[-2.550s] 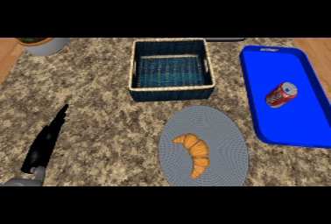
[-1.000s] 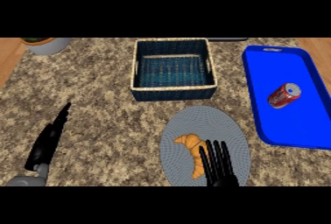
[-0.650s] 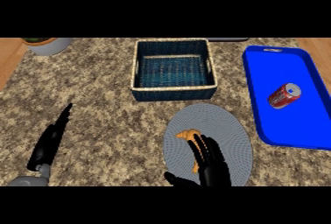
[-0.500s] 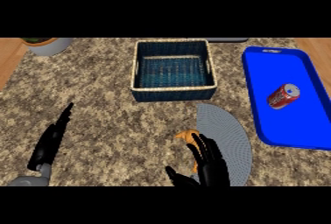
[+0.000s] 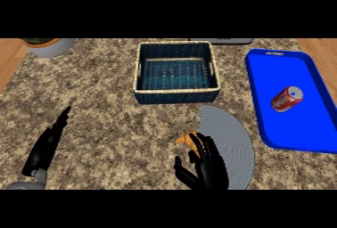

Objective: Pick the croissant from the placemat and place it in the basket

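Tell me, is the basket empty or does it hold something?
Empty. Inside the basket only its bare woven floor shows; the croissant is by the right hand, on the placemat.

On the speckled desk [image 5: 118, 120], the right hand [image 5: 207, 167] lies over the croissant [image 5: 186, 139], whose orange tip shows just past the fingers [image 5: 212, 147] at the left edge of the grey placemat [image 5: 230, 142]. Only part of the placemat shows. Just beyond it stands the blue woven basket [image 5: 175, 91]. To the right, a blue tray [image 5: 314, 133] holds a red can [image 5: 287, 98] standing upright. The left hand [image 5: 46, 149] rests open, fingers straight, near the lower left.
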`<state>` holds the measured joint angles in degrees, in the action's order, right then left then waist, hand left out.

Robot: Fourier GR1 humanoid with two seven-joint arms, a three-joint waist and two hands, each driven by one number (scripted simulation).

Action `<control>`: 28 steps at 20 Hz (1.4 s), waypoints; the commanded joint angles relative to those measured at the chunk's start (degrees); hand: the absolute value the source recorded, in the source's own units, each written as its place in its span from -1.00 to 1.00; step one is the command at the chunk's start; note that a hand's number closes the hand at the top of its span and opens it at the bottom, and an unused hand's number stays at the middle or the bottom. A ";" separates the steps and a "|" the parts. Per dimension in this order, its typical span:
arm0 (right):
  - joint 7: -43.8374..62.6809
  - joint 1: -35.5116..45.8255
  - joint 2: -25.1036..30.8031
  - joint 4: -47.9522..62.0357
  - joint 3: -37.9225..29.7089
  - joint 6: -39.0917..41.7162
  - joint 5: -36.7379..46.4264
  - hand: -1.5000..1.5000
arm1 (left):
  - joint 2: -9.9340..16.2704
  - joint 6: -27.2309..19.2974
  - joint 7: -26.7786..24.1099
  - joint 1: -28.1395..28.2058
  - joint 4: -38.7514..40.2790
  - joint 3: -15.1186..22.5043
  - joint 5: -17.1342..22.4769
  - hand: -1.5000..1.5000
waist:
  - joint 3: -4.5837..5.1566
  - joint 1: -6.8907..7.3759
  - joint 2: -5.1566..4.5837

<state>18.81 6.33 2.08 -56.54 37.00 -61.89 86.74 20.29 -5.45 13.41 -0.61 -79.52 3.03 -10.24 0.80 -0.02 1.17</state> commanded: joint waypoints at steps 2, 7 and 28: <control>10.01 1.03 -1.98 4.82 2.33 -4.69 11.75 1.00 | 0.22 1.40 -2.29 -2.04 3.96 -2.39 0.78 0.00 | -0.82 0.04 -1.20; 15.41 -8.47 -2.03 -5.49 0.12 -10.52 26.14 1.00 | -2.21 -0.86 -0.83 1.24 -0.07 -0.48 -1.22 0.00 | -0.82 -0.73 -0.87; 24.17 16.09 16.36 -62.43 -22.84 75.15 -19.86 1.00 | 0.02 1.39 -0.62 1.22 0.05 -2.76 -0.20 0.00 | -0.65 -1.06 -0.47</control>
<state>39.91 17.58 15.98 -107.35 17.47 0.10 70.69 19.42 -5.17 13.78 0.02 -79.34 1.26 -11.30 0.19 -1.44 0.78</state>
